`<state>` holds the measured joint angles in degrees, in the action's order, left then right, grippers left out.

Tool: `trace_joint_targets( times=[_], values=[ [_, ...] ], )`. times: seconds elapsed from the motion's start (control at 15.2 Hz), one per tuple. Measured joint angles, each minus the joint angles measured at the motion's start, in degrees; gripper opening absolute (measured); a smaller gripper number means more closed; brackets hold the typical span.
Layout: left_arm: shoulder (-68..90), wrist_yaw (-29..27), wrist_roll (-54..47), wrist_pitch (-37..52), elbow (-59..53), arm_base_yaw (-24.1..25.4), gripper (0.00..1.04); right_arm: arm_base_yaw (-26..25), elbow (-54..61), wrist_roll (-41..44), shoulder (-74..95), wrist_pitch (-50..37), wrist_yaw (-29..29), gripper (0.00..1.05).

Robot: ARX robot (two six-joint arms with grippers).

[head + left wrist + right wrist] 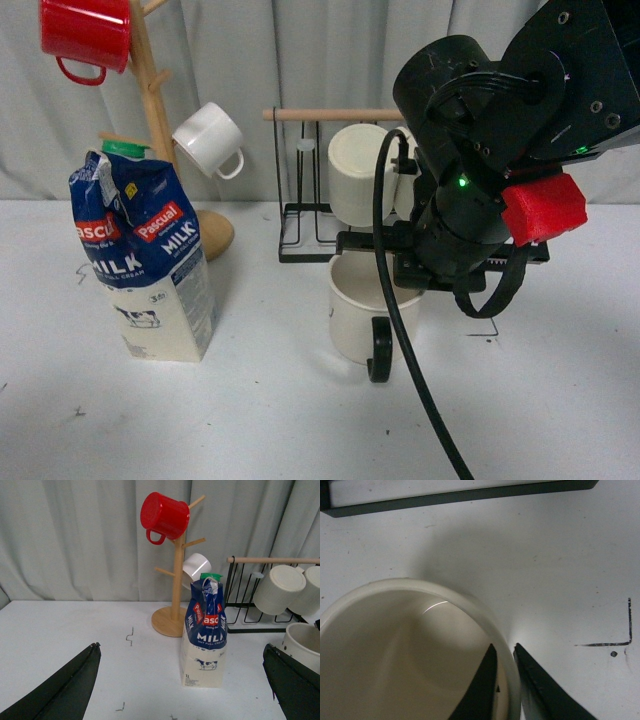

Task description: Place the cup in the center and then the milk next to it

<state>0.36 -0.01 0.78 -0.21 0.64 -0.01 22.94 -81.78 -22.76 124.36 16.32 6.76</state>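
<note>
White table (260, 410), milk carton (150, 270), cream cup (352, 320), wooden mug tree (214, 236), black rack (308, 240)

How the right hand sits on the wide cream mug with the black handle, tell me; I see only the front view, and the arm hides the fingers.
Observer: The right hand straddles the wall of the wide cream mug, one finger inside the rim, one outside.
Operator: Now report the left hand.
Observer: The left hand is open, fingers wide apart, with the tall blue-and-cream milk carton standing ahead of it, untouched.
</note>
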Motion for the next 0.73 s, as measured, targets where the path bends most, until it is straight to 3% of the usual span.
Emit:
trace_joint_targets(
  times=[0.53,0.73],
  values=[
    [0.0,0.0,0.0,0.0,0.0,0.0,0.98,-0.1,1.5,-0.4,-3.7,-3.9,-4.3,1.0],
    [0.0,0.0,0.0,0.0,0.0,0.0,0.98,0.0,10.3,-1.3,-16.7,-17.7,-6.7,0.98]
  ],
)
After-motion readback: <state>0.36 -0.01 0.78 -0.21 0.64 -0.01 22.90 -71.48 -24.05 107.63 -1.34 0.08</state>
